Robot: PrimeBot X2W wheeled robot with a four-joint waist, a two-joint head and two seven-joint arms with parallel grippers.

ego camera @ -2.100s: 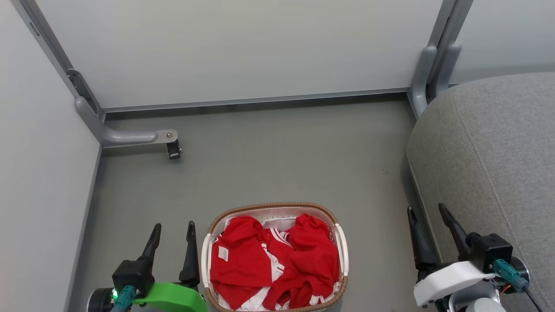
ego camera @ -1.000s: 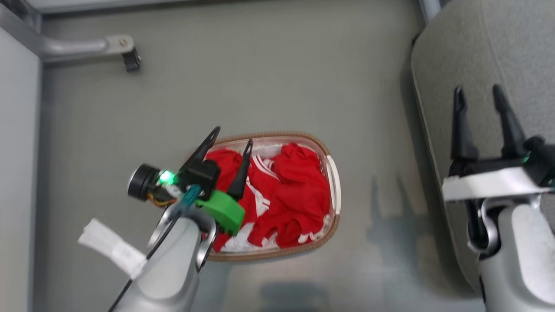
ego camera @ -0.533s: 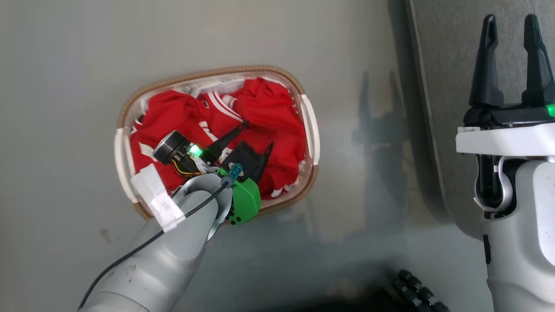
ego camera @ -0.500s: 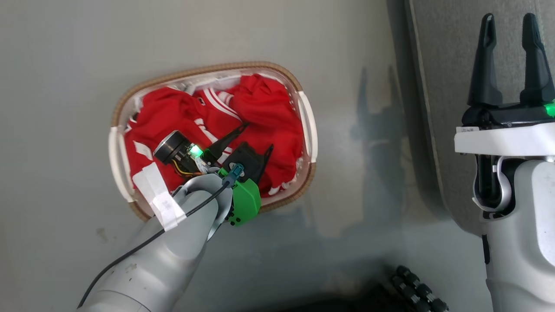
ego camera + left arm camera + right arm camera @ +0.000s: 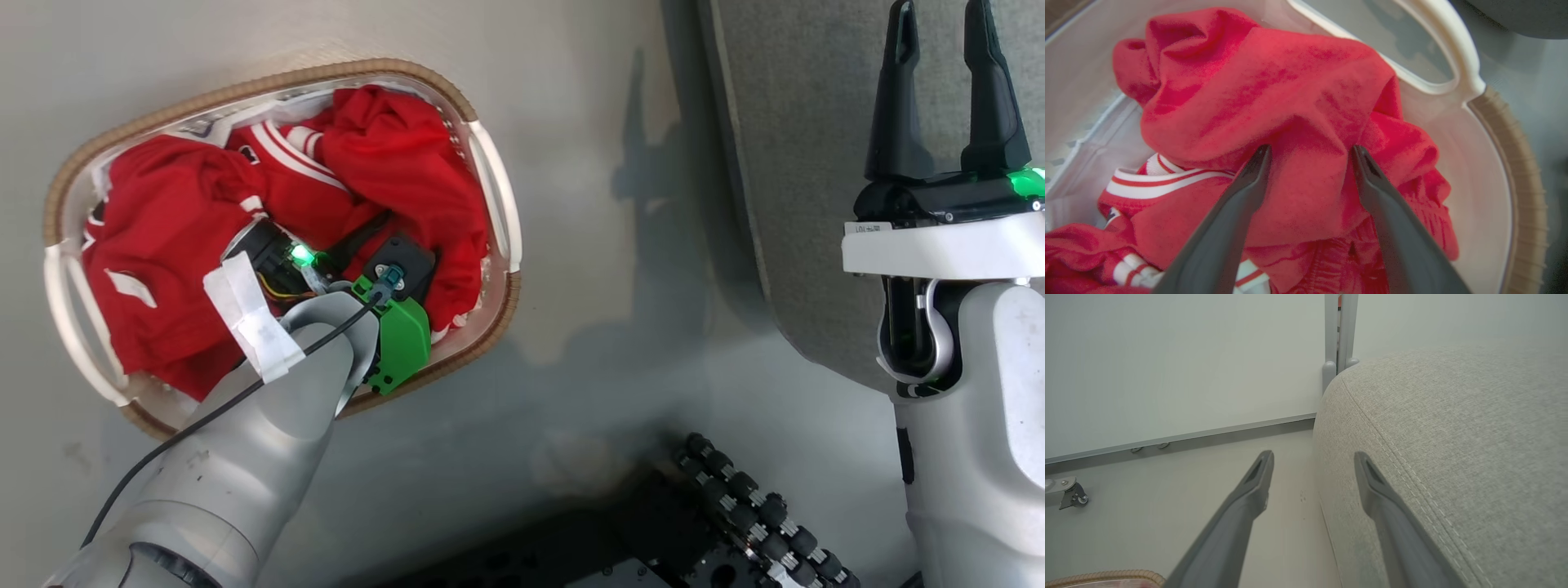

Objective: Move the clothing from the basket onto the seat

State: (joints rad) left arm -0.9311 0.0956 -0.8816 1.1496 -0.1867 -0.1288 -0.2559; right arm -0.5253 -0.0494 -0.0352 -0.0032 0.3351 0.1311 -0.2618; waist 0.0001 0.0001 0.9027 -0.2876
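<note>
— How far along?
— Barely begun: the clothing all lies in the basket, none visible on the seat
— Your grippers?
— My left gripper straddles a red fold near the basket's handle, spread wide, nothing pinched; my right gripper hangs parted, empty, by the seat's edge

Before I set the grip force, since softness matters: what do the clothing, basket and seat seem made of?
Clothing: soft matte red fabric, probably a knit, judging by its loose folds. Basket: smooth cream plastic, seemingly moulded, with a brown woven-looking rim. Seat: light grey woven upholstery; the coarse weave and stitched seam show.
</note>
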